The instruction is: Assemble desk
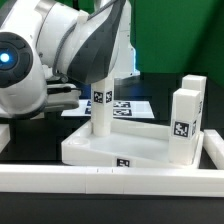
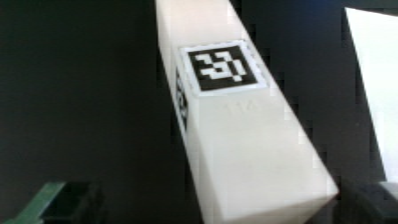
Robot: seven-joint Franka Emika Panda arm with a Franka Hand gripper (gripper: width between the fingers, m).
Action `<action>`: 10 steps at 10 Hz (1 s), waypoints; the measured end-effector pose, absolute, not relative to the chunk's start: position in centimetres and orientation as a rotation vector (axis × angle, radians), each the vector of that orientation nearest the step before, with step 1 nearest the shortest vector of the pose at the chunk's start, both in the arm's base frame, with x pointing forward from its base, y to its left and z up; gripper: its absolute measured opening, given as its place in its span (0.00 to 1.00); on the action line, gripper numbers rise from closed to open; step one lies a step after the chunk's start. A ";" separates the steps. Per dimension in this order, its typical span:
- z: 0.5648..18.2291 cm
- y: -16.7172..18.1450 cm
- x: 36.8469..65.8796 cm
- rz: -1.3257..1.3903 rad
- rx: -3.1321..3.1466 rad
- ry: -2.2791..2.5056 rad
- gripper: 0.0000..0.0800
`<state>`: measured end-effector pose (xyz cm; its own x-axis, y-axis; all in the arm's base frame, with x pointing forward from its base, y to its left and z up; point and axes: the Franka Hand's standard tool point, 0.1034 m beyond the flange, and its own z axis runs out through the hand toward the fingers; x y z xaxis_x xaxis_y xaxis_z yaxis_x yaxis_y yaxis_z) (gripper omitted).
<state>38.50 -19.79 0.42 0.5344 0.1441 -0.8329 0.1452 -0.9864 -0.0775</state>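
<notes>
Tabletop (image 1: 110, 148) lies flat inside the rail (image 1: 100, 180), one leg (image 1: 101, 100) upright on it in front of my gripper (image 2: 205, 205). My jaws stand wide short of that leg, not clamped. Two legs (image 1: 186, 120) stand at the exterior view's right.

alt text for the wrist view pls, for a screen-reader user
A tall white desk leg with a black-and-white tag fills the frame, ahead of the open gripper fingers, whose dark tips sit in the bottom corners. No contact with the leg is visible. Background is black.
</notes>
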 end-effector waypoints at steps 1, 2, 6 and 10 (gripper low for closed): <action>0.4 -19.8 38.5 -1.494 2.751 0.257 0.67; 0.4 -19.8 38.5 -1.494 2.751 0.257 0.50; 0.4 -19.9 38.5 -1.492 2.752 0.256 0.36; 2.2 -20.6 39.7 -1.462 2.777 0.258 0.36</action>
<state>39.75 -20.63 2.16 0.5554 0.1483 -0.8183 0.1409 -0.9865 -0.0832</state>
